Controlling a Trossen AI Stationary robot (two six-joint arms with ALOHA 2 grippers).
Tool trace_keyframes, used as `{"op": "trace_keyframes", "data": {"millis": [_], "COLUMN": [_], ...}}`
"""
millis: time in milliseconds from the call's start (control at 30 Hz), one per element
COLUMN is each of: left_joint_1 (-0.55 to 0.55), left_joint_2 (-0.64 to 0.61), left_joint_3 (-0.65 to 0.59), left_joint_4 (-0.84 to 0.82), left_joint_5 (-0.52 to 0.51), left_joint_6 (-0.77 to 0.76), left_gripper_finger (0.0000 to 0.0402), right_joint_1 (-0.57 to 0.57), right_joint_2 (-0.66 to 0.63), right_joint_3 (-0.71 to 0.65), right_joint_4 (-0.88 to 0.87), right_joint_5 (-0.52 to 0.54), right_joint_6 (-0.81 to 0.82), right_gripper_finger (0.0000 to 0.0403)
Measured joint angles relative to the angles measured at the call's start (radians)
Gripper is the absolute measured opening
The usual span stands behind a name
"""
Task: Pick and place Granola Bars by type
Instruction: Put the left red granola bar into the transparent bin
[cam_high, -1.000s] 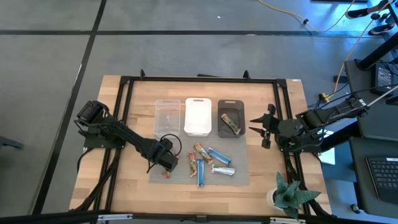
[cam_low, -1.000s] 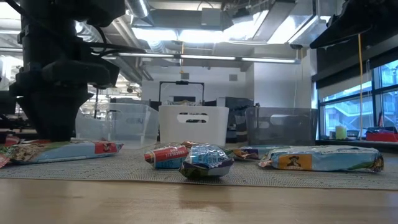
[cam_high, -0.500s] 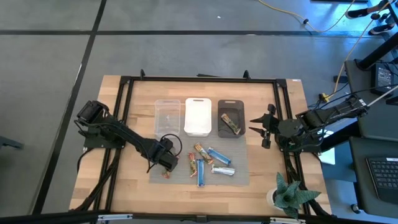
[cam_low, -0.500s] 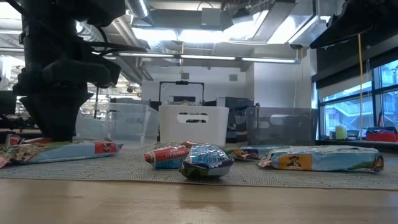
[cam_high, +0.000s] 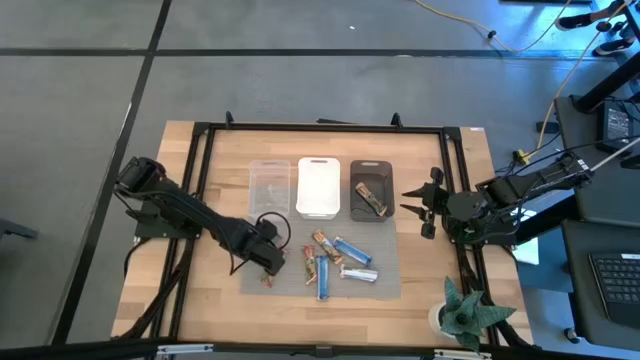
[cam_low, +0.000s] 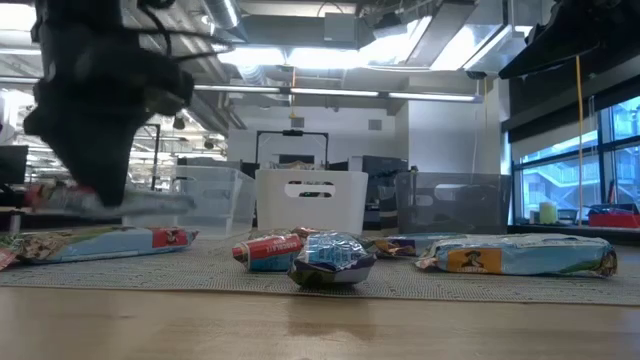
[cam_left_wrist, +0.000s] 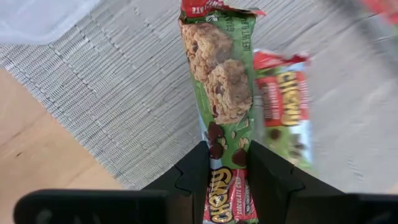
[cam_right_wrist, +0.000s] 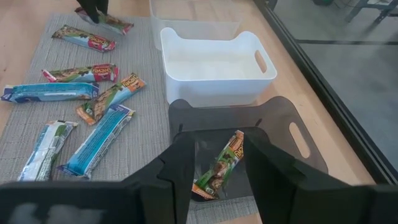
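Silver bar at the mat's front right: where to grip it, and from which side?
Probably mid-length, from straight above, fingers across the narrow width. The silver bar lies flat on the mat, long axis left-right, with bare mat in front. A blue bar lies close behind, so keep the opening tight.

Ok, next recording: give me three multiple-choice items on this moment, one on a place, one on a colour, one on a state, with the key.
1. Where does the left gripper work?
A. over the mat's left edge
B. inside the white bin
C. beside the plant

2. What colour is the middle bin?
A. red
B. white
C. yellow

3. What is the state of the left gripper?
A. open and empty
B. shut on a red-green granola bar
C. shut on a cable

Answers: 1 A, the high view shows it there. 2 B, plainly white. 3 B, the left wrist view shows the bar between the fingers.
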Motion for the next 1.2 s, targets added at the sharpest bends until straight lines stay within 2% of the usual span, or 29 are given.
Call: {"op": "trace_keyframes", "data": {"millis": [167,467,533,633,900,1200], "left_joint_1": [0.002,0.049,0.082,0.151,0.351,0.507], "left_joint_2": [-0.109,-0.321,-0.344,-0.354,-0.271,-0.132], "left_joint_3": [0.0,0.0,0.0,0.0,0.0,0.0], "left_joint_4": [0.01,0.012,-0.004,-0.012,-0.076,-0.076], "left_joint_5": [-0.078,-0.405,-0.442,-0.425,-0.247,-0.189], "left_joint_6": [0.0,-0.046,-0.033,-0.027,0.004,0.005], "left_gripper_finger": [0.009,0.009,0.009,0.009,0.009,0.009], "right_joint_1": [0.0,0.0,0.0,0.0,0.0,0.0], "right_joint_2": [0.0,0.0,0.0,0.0,0.0,0.0], "right_joint_3": [0.0,0.0,0.0,0.0,0.0,0.0], "right_joint_4": [0.0,0.001,0.001,0.002,0.002,0.003], "right_joint_5": [0.0,0.0,0.0,0.0,0.0,0.0], "right_joint_6": [0.0,0.0,0.0,0.004,0.032,0.044], "right_gripper_finger": [0.0139,0.0139,0.0139,0.0139,0.0139,0.0139]}}
